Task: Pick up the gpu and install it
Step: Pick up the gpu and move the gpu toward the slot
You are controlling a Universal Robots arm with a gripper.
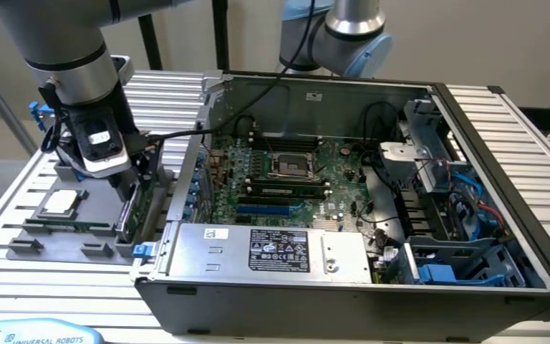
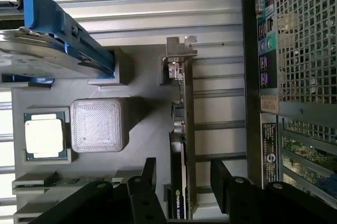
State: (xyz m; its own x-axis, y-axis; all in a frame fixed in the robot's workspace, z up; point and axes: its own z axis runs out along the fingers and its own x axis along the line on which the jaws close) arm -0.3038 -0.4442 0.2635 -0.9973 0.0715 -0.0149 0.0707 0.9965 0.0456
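Claw [image 2: 183, 166] spread wide, nothing in it, its two black fingers straddling the gpu [image 2: 184, 124], a thin green circuit-board card with a silver metal end bracket. The card stands on edge in the grey plastic holder [image 1: 26, 247] on the slatted metal counter [image 1: 55, 287], just beside the open black computer case [image 1: 351, 304]. For a clean grasp, I'd keep the card centred between the fingers, square to its flat faces, gripped deep enough that it can't tilt.
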